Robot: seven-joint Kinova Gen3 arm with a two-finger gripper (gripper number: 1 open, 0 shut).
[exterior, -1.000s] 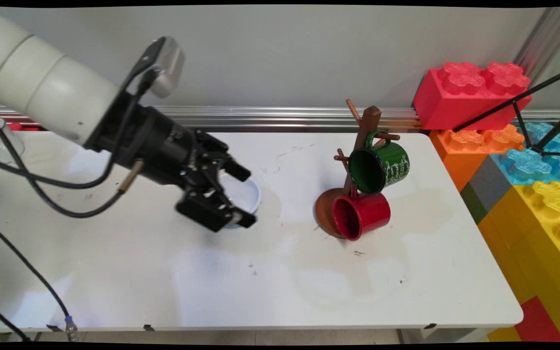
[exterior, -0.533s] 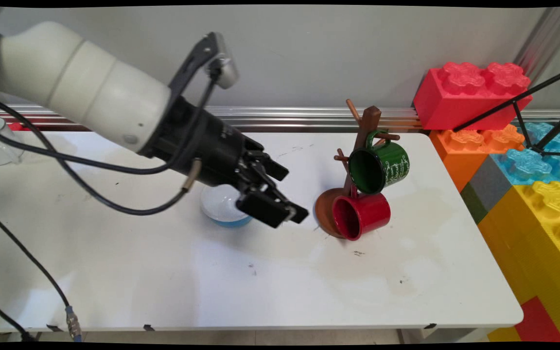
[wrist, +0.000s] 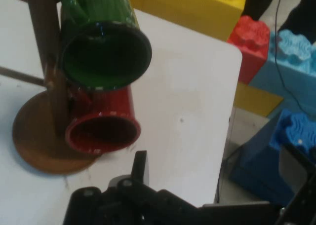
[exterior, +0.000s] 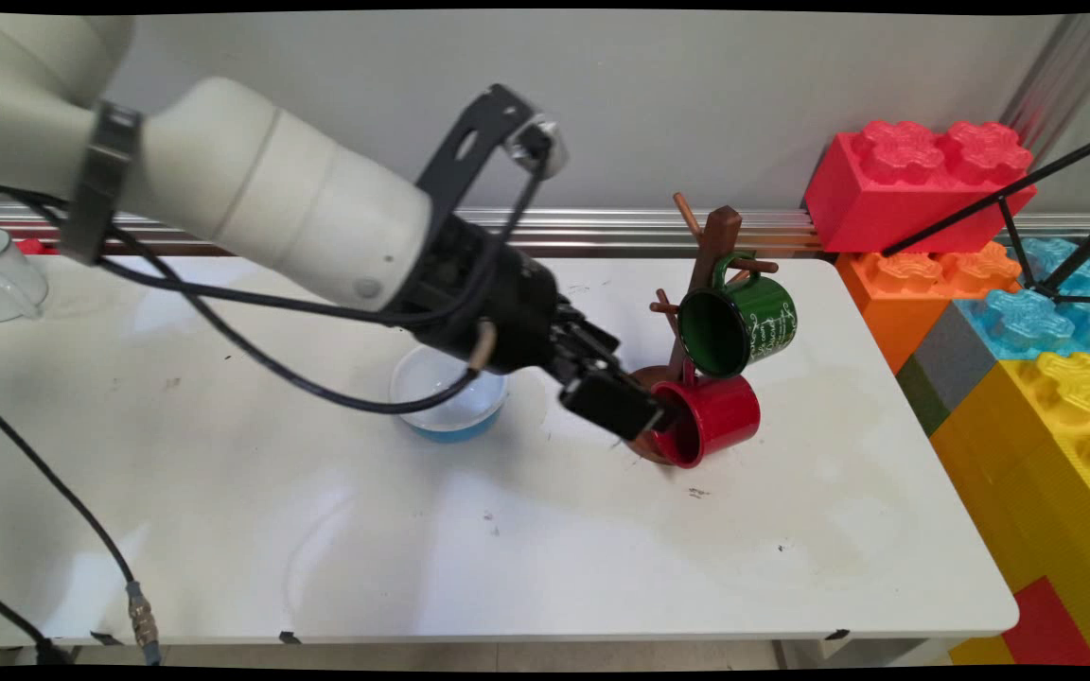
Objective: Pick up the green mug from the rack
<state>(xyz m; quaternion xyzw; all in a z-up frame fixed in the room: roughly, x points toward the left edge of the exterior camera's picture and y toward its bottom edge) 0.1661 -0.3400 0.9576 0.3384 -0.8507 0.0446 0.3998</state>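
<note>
Red mug (exterior: pixel 708 419): glossy, lying sideways on the lowest peg of the wooden mug tree (exterior: pixel 708 274), long axis level, mouth toward the near-left.
Gripper (exterior: pixel 623 402): right at the red mug's rim; jaws fully open.
Green mug (exterior: pixel 739 324): hangs just above, mouth likewise.
Blue bowl (exterior: pixel 448 399): behind the arm, left.

Green mug (exterior: pixel 739 326) with white lettering, dark inside; red mug (exterior: pixel 708 419) below it, both on brown wooden rack (exterior: pixel 713 248). White bowl (exterior: pixel 448 392) with blue underside on white desk (exterior: pixel 318 530). Black pincer (exterior: pixel 635 402).
</note>
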